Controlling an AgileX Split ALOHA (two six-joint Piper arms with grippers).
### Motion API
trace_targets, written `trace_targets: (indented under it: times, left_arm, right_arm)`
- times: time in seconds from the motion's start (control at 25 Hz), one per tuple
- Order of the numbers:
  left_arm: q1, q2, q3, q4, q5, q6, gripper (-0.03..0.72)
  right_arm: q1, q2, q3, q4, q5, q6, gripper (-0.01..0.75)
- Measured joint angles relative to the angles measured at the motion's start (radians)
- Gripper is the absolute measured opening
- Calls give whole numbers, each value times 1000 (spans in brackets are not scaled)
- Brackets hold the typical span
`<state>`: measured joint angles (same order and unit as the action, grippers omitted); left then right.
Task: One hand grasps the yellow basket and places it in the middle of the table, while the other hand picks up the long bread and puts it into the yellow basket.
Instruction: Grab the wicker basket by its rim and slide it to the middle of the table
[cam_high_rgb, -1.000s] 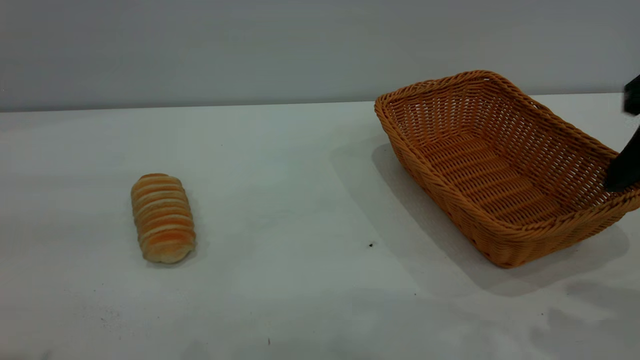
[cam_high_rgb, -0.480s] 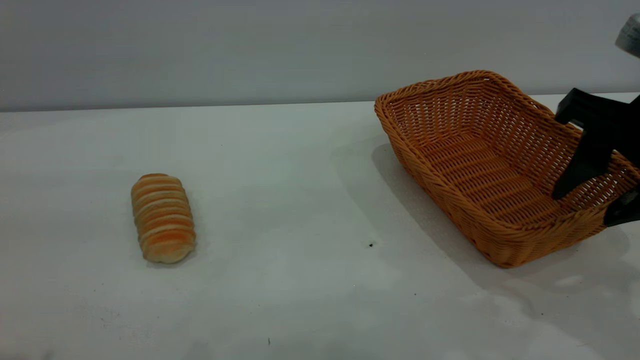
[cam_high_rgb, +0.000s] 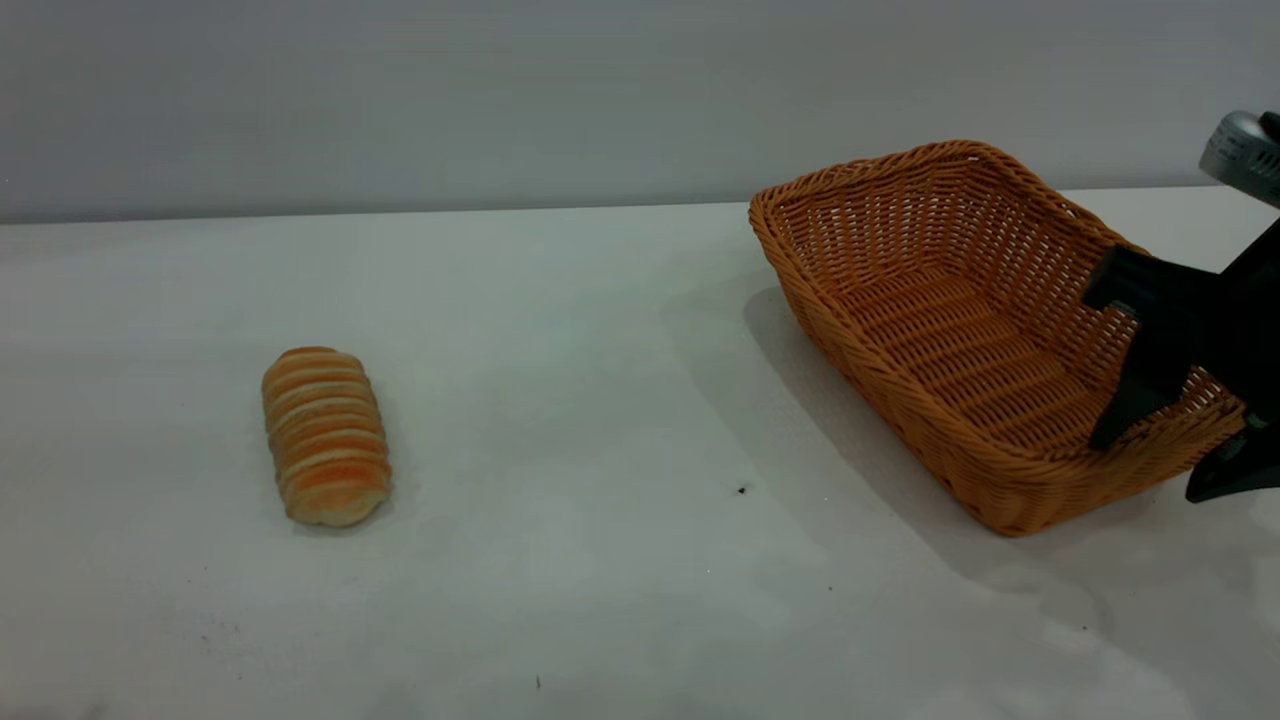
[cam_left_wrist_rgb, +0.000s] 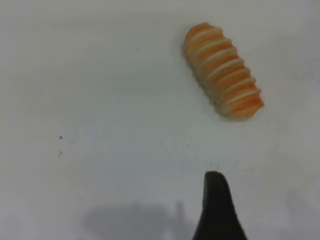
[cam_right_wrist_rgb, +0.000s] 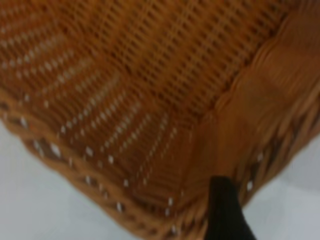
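The yellow basket (cam_high_rgb: 960, 330) stands at the right of the table (cam_high_rgb: 600, 400). My right gripper (cam_high_rgb: 1150, 468) is open at the basket's near right corner and straddles the rim: one finger inside, one outside near the tabletop. The right wrist view shows the basket's corner (cam_right_wrist_rgb: 125, 100) and one black finger (cam_right_wrist_rgb: 222, 210) at its rim. The long bread (cam_high_rgb: 325, 435) lies at the left of the table. The left gripper is out of the exterior view. In the left wrist view one finger (cam_left_wrist_rgb: 216, 205) hovers over the table, apart from the bread (cam_left_wrist_rgb: 222, 77), with no partner finger beside it.
A grey wall (cam_high_rgb: 500, 100) runs behind the table's far edge. A wide stretch of bare white tabletop lies between the bread and the basket.
My right gripper has come in from the right edge and moved down over the basket's near right corner. The basket and the bread have not moved.
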<state>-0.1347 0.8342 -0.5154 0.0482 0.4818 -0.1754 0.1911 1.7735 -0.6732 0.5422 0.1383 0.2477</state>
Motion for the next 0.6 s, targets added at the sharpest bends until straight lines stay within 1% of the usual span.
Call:
trace_targets:
  times: [0.28, 0.4, 0.48, 0.56, 0.6]
  left_arm:
    - [0, 0, 0, 0, 2, 0, 551]
    - [0, 0, 0, 0, 2, 0, 551]
    - [0, 0, 0, 0, 2, 0, 551]
    - [0, 0, 0, 0, 2, 0, 551]
    - [0, 0, 0, 0, 2, 0, 551]
  right_arm:
    - [-1, 130, -98, 8, 20, -1, 505]
    - [-1, 157, -114, 10, 23, -3, 466]
    - [-1, 160, -117, 21, 23, 1, 392]
    - [-1, 161, -119, 23, 11, 1, 277]
    - [-1, 161, -121, 18, 6, -6, 201]
